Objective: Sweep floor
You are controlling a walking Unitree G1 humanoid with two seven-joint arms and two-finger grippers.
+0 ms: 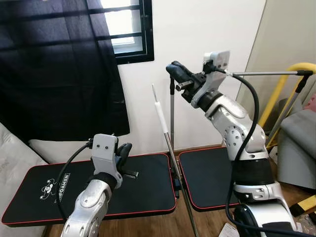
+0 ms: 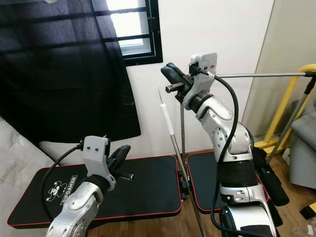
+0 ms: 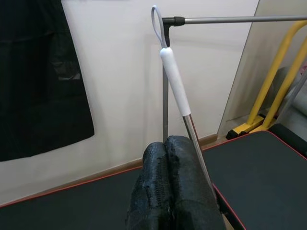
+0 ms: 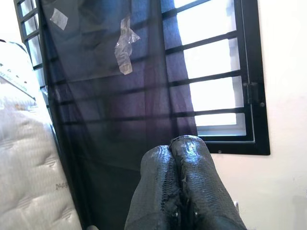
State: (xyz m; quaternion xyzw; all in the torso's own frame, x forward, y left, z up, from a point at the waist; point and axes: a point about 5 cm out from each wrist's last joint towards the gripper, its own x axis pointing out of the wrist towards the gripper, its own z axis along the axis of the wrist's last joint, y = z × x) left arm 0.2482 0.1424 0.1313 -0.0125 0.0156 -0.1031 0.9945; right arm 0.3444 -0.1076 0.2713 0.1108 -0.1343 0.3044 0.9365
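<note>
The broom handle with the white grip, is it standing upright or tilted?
Tilted. The broom handle leans free, its white grip toward the wall, crossing the upright grey rack pole.

A slim metal broom handle with a white grip is seen leaning, just beside the left gripper.

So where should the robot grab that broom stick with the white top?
Probably on the white grip near the top of the broom handle, coming from the robot's own side, since the wall is behind it. The stick leans, so the fingers should close across it. The right gripper, now shut, is raised near that height.
</note>
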